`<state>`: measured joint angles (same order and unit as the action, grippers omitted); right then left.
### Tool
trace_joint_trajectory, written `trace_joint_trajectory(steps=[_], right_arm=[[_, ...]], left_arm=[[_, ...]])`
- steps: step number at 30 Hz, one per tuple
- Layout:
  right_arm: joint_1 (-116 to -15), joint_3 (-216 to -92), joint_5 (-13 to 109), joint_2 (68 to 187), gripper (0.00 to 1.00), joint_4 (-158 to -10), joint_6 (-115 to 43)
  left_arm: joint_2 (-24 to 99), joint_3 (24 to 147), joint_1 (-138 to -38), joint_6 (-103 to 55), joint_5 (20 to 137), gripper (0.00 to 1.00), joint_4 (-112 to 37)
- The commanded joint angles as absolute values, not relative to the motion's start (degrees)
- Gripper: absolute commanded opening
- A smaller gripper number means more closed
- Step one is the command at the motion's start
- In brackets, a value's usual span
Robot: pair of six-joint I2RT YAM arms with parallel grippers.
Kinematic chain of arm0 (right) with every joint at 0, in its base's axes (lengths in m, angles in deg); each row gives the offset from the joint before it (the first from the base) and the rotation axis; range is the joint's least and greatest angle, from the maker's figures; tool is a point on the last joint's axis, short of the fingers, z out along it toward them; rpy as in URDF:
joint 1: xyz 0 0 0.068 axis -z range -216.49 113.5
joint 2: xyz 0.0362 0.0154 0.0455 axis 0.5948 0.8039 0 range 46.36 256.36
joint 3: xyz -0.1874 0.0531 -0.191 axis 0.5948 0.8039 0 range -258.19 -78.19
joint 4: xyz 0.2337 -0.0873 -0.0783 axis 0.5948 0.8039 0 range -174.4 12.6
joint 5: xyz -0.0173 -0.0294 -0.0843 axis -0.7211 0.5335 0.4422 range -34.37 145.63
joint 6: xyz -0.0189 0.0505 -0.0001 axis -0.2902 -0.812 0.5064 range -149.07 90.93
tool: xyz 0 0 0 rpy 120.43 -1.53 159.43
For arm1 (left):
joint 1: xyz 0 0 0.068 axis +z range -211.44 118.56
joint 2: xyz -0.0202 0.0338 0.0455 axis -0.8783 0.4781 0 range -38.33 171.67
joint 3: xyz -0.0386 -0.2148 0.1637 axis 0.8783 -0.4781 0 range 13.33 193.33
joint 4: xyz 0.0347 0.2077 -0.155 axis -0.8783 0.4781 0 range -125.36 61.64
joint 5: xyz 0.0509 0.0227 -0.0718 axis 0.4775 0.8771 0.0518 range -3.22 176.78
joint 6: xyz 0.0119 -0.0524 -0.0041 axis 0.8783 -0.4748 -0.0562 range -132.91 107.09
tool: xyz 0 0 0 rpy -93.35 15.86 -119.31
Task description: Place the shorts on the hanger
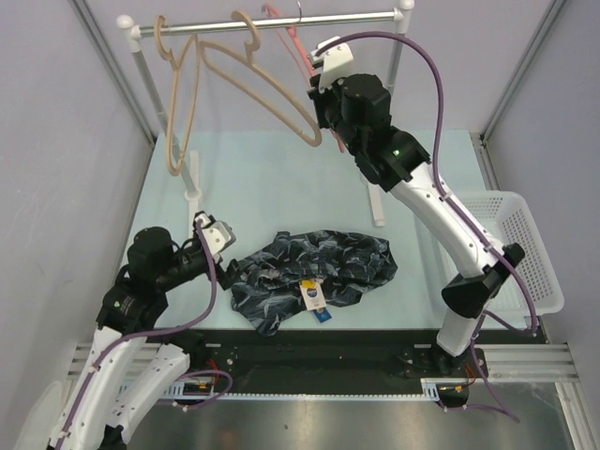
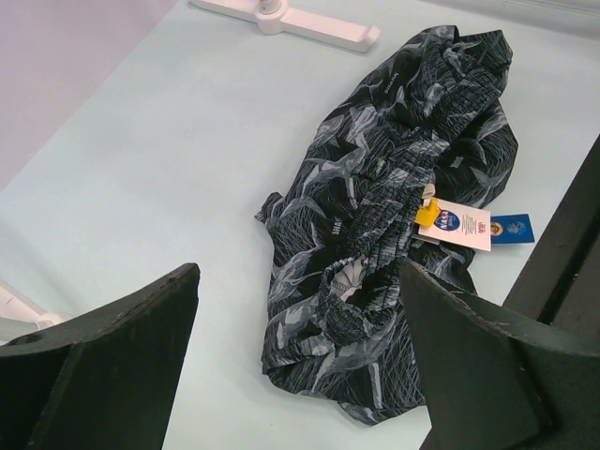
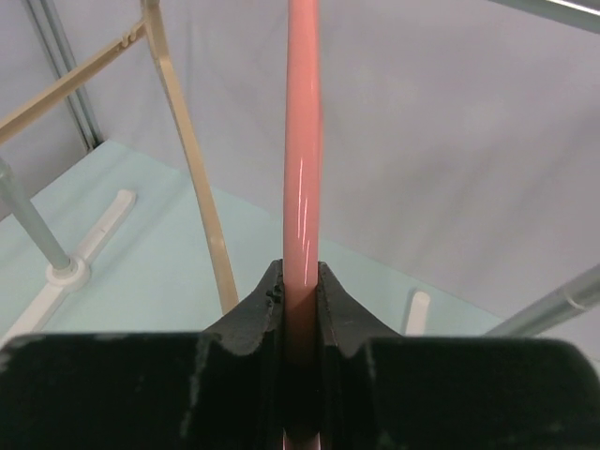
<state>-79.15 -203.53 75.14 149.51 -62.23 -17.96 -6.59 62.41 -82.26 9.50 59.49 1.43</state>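
— Pink-red plastic, pinched tight: the right gripper (image 3: 302, 281) has its jaws nearly together on the hanger (image 3: 302, 141), which runs straight up the middle of that wrist view.

— And from above?

— Same grip, upper middle of the frame, just under the rail (image 1: 187, 25). The hanger's hook looks to be over the rail. Two wooden hangers (image 1: 272, 89) hang to its left.

— The other arm?

— The left gripper (image 2: 300, 319) is spread wide and holds nothing. It sits left of centre in the top view, pointed at the shorts (image 2: 394, 216).

— Where do they lie?

— Crumpled on the counter (image 1: 253, 178), lower middle of the top view, well apart from the hanger.

— So how far along?

— Early, I'd judge. The hanger is gripped, but the shorts are not picked up and nothing is draped on it. Lifting them and getting them over the hanger is all left to do.

— Any writing?

— A white tag (image 2: 455, 223) with a round blue badge and a yellow clip, and a blue card beside it. There is small pale lettering on the fabric too. None of it is large enough to read.
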Motion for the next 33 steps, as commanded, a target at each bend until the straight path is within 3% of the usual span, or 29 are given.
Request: trace_joint_trajectory(steps=[1,10,23,33], right_arm=[[-79.7,-197.8,74.9,141.3,0.0,-70.1,-15.7],[-78.0,-183.8,74.3,129.1,0.0,-66.7,-13.4],[-75.1,-166.4,71.5,111.1,0.0,-39.3,-16.1],[-74.4,-158.8,45.8,96.5,0.0,-21.0,-3.7]], left_arm=[[-4.3,63.1,-81.8,7.7,57.8,0.93,-1.3],[-1.0,63.6,-81.8,6.6,55.9,1.0,-2.0],[-2.4,57.8,-81.8,10.5,51.1,1.0,-2.5],[-7.4,52.4,-81.8,15.0,46.7,1.0,-2.8]])
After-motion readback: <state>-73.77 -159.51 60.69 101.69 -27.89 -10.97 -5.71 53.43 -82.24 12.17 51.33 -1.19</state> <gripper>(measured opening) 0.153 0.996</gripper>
